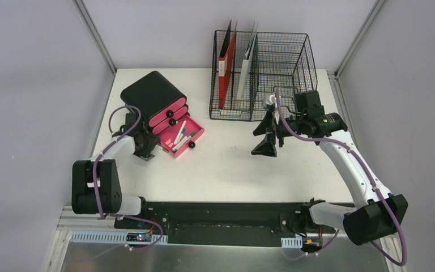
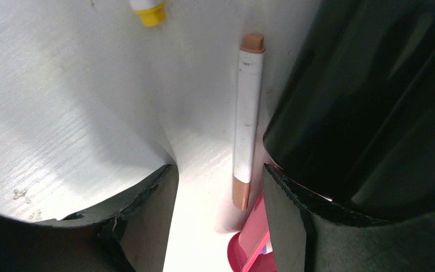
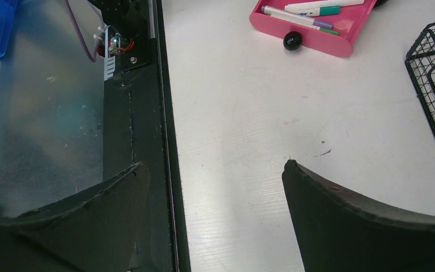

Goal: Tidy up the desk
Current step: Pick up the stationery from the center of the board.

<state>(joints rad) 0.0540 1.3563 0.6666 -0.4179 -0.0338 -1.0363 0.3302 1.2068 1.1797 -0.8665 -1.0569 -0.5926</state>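
Top external | 3 pink drawers [image 1: 173,120] | left claw [image 2: 221,170] released | right claw [image 3: 215,164] released

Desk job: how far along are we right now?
Done: several markers lie in the open pink drawer, and folders stand in the wire rack. In hand: the left gripper, open, straddles a brown-capped marker on the desk beside the black drawer unit. Left: that marker, a yellow-capped item, and closing the drawer. The right gripper is open and empty.
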